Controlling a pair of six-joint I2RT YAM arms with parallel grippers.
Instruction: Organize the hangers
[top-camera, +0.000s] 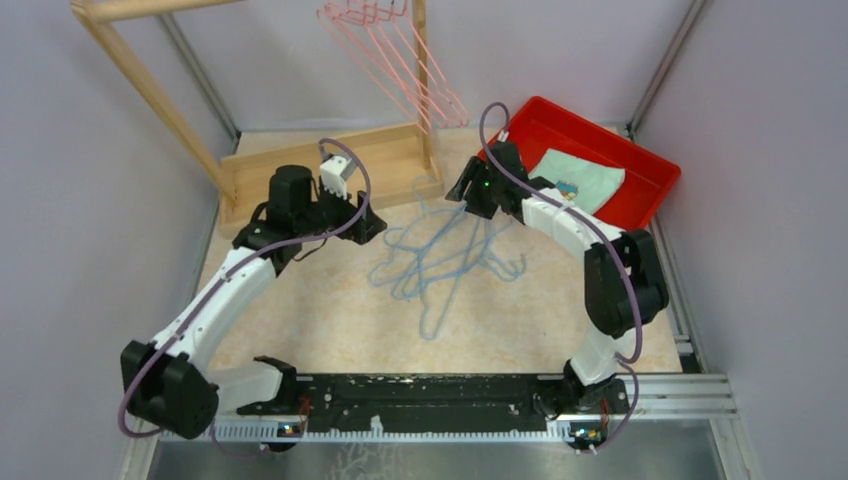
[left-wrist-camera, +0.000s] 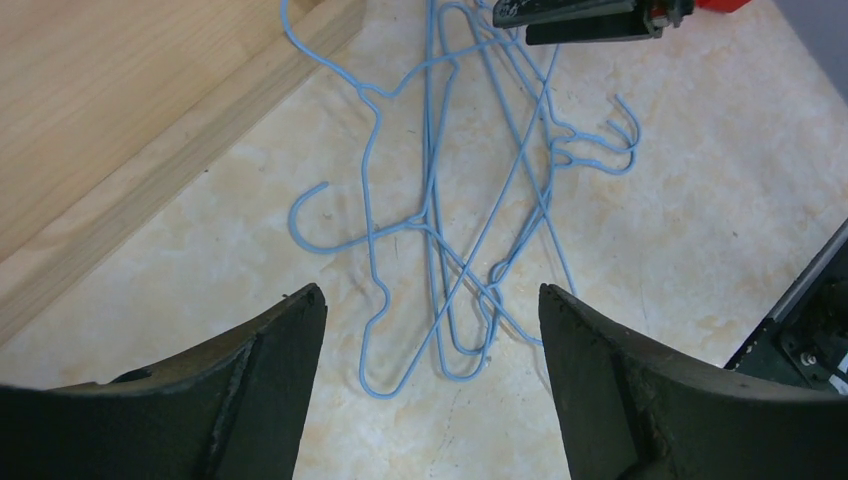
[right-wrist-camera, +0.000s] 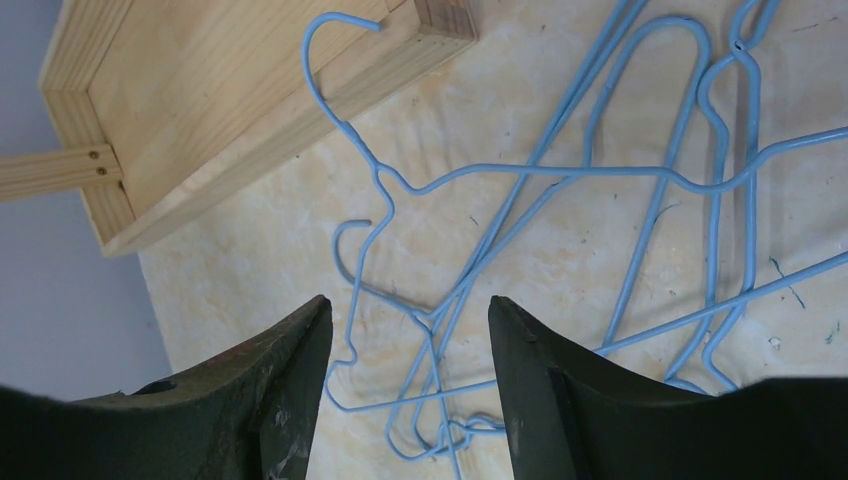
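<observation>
A loose tangle of light blue hangers (left-wrist-camera: 427, 215) lies flat in the middle of the worktop (top-camera: 330, 320), hooks pointing several ways and wires crossing over one another. One hook reaches up against the edge of the wooden rack's base (top-camera: 300, 172). The pink-red hangers (top-camera: 365, 14) hang in a bunch from the rack's top, beside its upright post. The left hand (left-wrist-camera: 430, 300) hovers by the near corner of the rack base, at the left of the tangle, with its fingers spread wide and nothing between them. The right hand (right-wrist-camera: 410, 310) hangs over the far side of the pile with its fingers apart. Blue wires show in the gap below it, but it grips none of them. Behind the right arm a red bin (top-camera: 535, 125) sits in the far right corner, holding a folded pale green cloth (top-camera: 580, 180). The worktop is beige and marbled, closed in by pale lilac walls with metal rails along their foot.
</observation>
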